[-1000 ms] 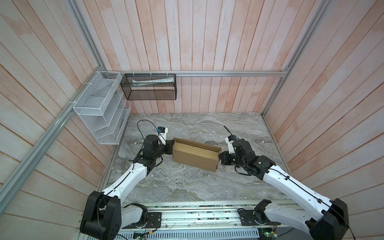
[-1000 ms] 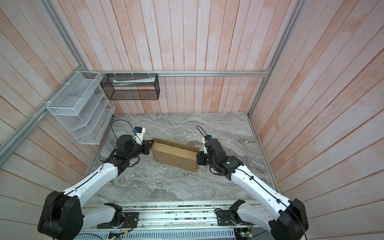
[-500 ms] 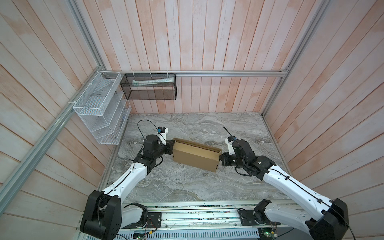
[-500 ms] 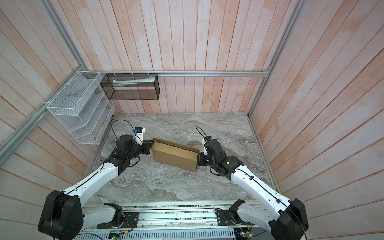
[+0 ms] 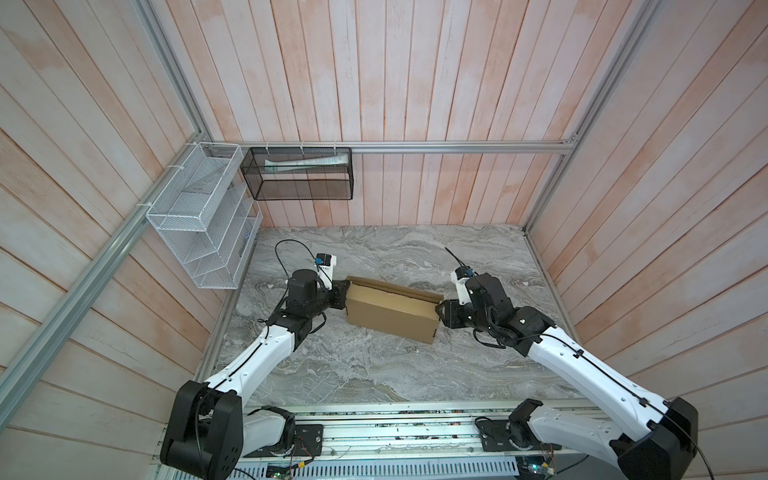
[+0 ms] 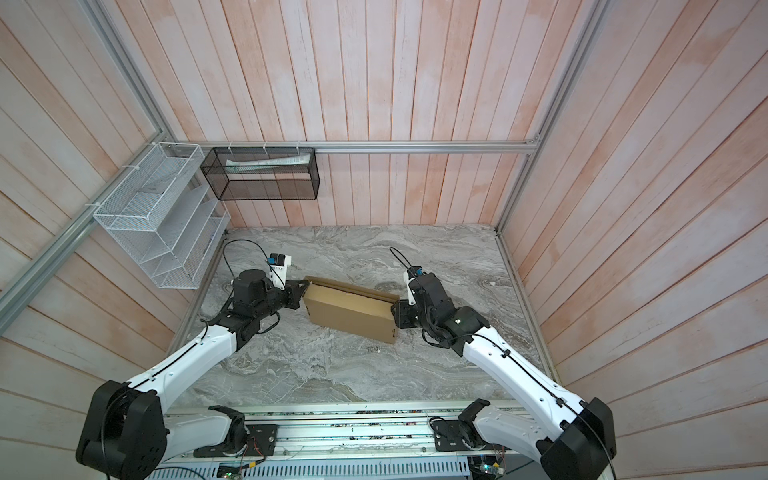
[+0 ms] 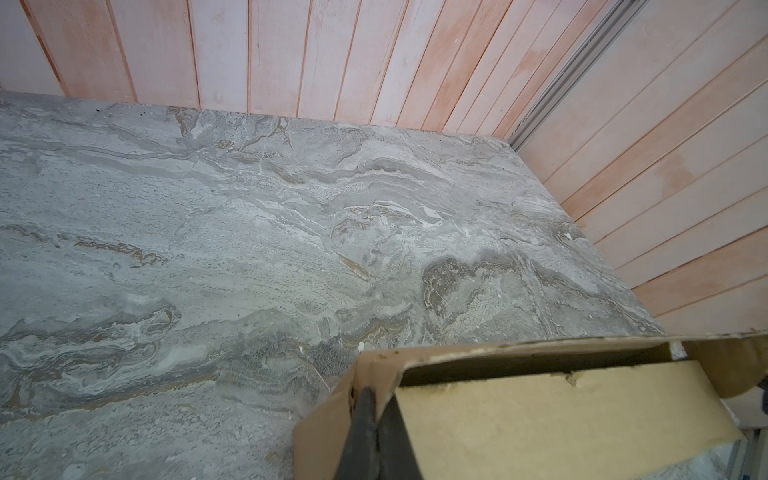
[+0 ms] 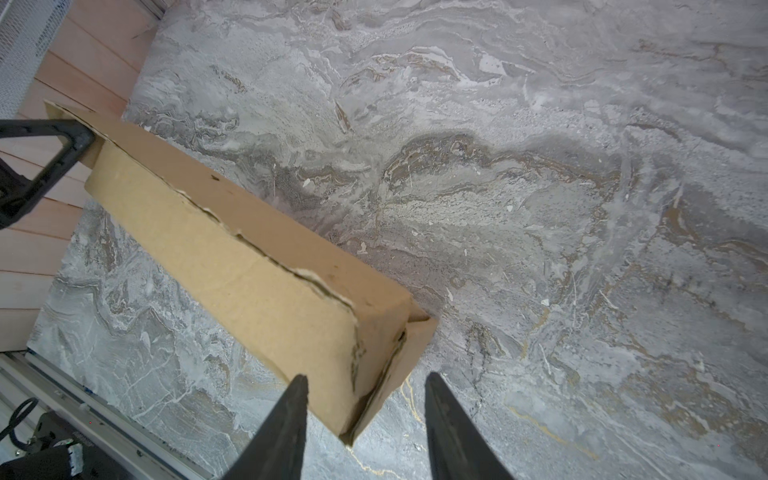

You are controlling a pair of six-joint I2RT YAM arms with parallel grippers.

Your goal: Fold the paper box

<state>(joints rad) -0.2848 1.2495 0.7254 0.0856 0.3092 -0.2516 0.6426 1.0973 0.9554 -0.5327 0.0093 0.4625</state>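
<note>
Spanning the gap between both arms, the paper box (image 5: 392, 309) lies mid-table, long axis running from left gripper (image 5: 343, 293) to right gripper (image 5: 441, 311)
Both top views: one arm at each short end, plain tan cardboard, closed shape; left wrist view: fingers (image 7: 361, 419) together, clamped on the box's end wall; right wrist view: jaws apart, straddling the opposite end corner, ragged edge along the lid seam

Releases the paper box (image 5: 392, 311) at its 3 o'clock end: spreads the right gripper (image 8: 365, 377) apart (pinched shut a second ago).
</note>
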